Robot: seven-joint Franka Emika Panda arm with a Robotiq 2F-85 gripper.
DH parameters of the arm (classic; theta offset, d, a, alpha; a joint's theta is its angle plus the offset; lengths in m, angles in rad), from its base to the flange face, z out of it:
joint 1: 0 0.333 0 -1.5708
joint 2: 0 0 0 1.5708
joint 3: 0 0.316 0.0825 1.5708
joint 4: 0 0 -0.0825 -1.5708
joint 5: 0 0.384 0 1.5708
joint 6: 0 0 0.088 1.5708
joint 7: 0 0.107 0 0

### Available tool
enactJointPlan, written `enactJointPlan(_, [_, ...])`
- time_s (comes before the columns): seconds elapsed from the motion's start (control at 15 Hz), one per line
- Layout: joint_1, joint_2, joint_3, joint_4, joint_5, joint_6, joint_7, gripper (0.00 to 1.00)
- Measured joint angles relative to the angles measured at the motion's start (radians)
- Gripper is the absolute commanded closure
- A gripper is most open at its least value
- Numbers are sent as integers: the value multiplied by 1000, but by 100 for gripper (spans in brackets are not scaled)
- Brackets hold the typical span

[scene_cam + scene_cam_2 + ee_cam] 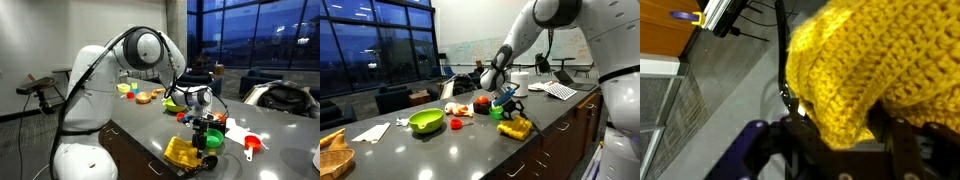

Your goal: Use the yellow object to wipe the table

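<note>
The yellow object is a knitted cloth lying bunched on the grey table close to its front edge, seen in both exterior views. My gripper points down at its top, as an exterior view also shows. In the wrist view the cloth fills most of the picture and a fold of it sits between my two dark fingers. The fingers are open around that fold. The cloth's underside and the table beneath it are hidden.
A green bowl, red and white toys and a white paper lie further along the table. A red scoop lies beside the gripper. The table edge runs just by the cloth.
</note>
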Motion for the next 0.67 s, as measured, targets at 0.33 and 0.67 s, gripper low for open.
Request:
enactJointPlan(0.33, [-8, -21, 0, -17, 0, 48, -29, 0])
enactJointPlan(0.67, [-4, -79, 13, -42, 0, 139, -43, 0])
